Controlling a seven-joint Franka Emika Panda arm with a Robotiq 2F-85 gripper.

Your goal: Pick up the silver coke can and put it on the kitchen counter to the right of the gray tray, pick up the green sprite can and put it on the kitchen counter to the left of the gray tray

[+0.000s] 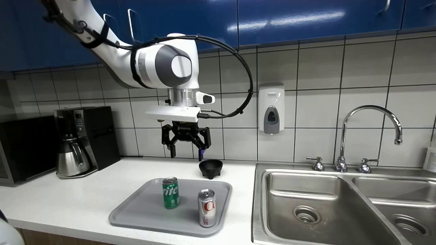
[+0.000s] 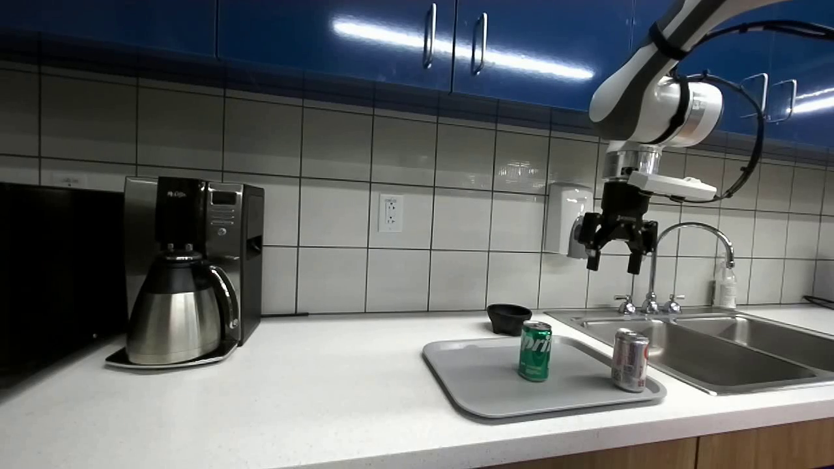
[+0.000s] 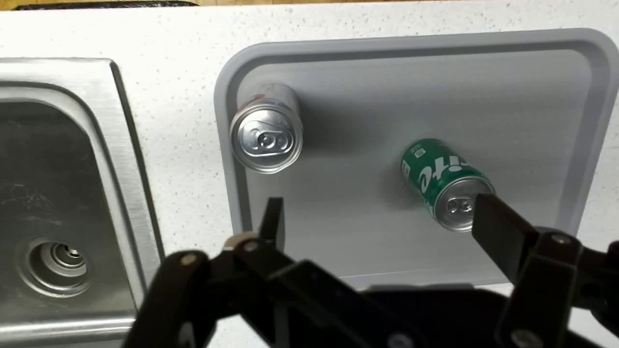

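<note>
see silver coke can (image 1: 206,209) near gray tray (image 1: 143,209) front corner, green sprite can (image 1: 171,194) well inside edges, gripper (image 1: 187,156) jaws apart.

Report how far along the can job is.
Done: nothing yet; the red-lettered silver drink can and green drink can both stand on the flat gray rectangular tray. In hand: nothing; the black gripper hangs open. Remaining: both placements on the white countertop, silver right of the tray, green left.

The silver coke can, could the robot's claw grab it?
Probably yes: the claw is open and empty, nothing covers the silver coke can, and the green sprite can stands apart.
</note>
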